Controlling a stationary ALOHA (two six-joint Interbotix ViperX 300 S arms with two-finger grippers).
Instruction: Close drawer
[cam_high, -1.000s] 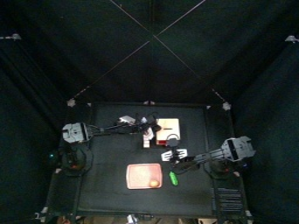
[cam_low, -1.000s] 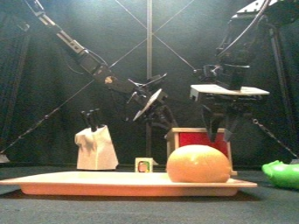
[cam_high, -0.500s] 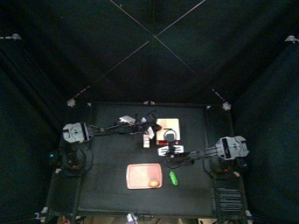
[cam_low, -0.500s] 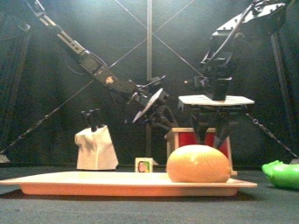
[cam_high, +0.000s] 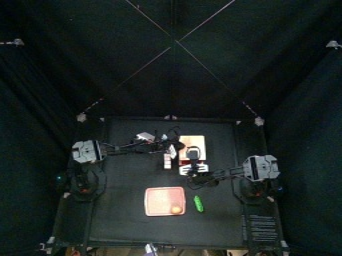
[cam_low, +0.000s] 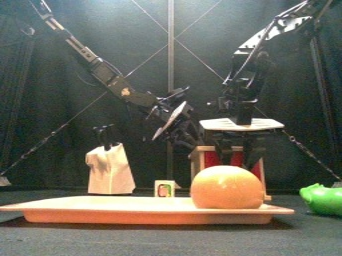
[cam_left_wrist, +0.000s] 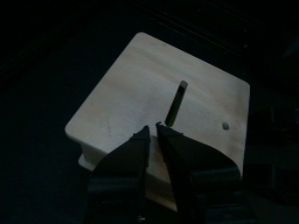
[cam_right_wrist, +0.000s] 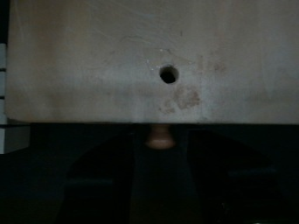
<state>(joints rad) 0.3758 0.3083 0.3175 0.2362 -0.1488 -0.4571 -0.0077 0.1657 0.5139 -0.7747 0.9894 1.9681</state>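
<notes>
Drawer (cam_low: 227, 160) sat toward the back of the table (cam_high: 120, 200), cream top with a red front, behind the salmon tray (cam_low: 80, 210) carrying an orange ball (cam_low: 227, 187). Right gripper (cam_low: 238, 130) was at its front, around the knob, jaws spread; its wrist view showed the drawer's pale top panel (cam_right_wrist: 149, 61) with a small hole and a knob (cam_right_wrist: 156, 136) at the edge. Left gripper (cam_left_wrist: 159, 131) hovered over the same top, jaws apart, nothing between them. No legible writing anywhere.

Black table (cam_high: 120, 200) carries drawer (cam_high: 191, 147), salmon board (cam_high: 166, 201), green item (cam_high: 199, 204), white object (cam_low: 110, 170)
</notes>
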